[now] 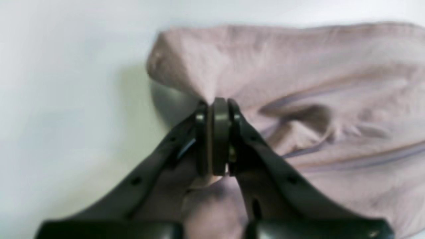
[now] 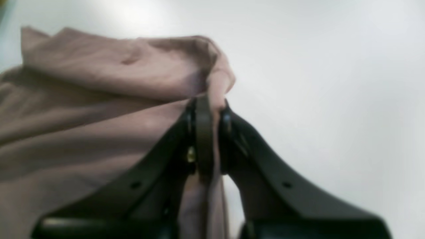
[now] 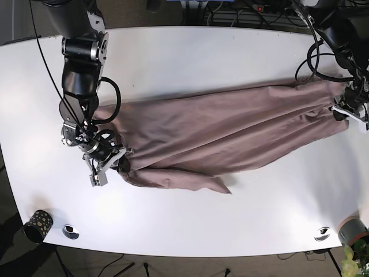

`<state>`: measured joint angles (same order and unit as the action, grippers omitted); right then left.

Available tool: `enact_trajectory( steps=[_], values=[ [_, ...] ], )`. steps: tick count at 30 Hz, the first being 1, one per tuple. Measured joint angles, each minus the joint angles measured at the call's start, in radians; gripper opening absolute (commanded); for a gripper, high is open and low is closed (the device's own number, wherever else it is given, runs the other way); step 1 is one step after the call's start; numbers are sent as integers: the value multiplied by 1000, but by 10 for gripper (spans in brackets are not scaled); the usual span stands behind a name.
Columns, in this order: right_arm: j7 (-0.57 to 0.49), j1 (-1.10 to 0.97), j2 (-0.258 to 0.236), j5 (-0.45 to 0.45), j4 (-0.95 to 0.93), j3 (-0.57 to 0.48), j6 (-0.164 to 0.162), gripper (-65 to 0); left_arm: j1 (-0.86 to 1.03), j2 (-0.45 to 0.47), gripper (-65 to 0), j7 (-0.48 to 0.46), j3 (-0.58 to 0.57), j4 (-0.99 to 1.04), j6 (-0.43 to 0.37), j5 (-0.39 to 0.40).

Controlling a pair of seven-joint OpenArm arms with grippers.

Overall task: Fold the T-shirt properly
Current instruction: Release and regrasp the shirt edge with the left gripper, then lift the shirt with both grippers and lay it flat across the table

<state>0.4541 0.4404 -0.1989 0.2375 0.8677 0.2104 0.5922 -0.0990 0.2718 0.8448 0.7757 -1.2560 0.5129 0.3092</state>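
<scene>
Near the front edge of the white counter (image 3: 190,231), a small patterned cup (image 3: 37,224) is standing at the corner, well apart from the T-shirt (image 3: 225,135). The mauve T-shirt is lying stretched across the middle of the counter, bunched into long folds. At one end of the T-shirt, the right gripper (image 2: 208,106) is pinching a gathered corner, its fingers (image 2: 201,132) pressed together on the cloth. At the opposite end of the T-shirt, the left gripper (image 1: 217,106) is clamping the other edge, fingers (image 1: 220,132) closed tight on the fabric there.
</scene>
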Motion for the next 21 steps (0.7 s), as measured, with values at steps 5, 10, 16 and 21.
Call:
enact_trajectory(
  steps=[5,10,16,21],
  values=[
    [95,-48,0,6,183,0,3,-650,-10,4,-643,39,-1,-100,0,0],
    [138,-21,-3,3,235,-1,3,-650,-56,6,-643,60,-50,-115,-2,-33],
    [150,63,-12,-3,237,-6,3,-650,-169,-1,-643,63,-133,-187,1,-108],
    [149,129,-40,-4,237,-7,8,-650,-288,7,-643,59,-208,-206,-2,-175]
  ],
)
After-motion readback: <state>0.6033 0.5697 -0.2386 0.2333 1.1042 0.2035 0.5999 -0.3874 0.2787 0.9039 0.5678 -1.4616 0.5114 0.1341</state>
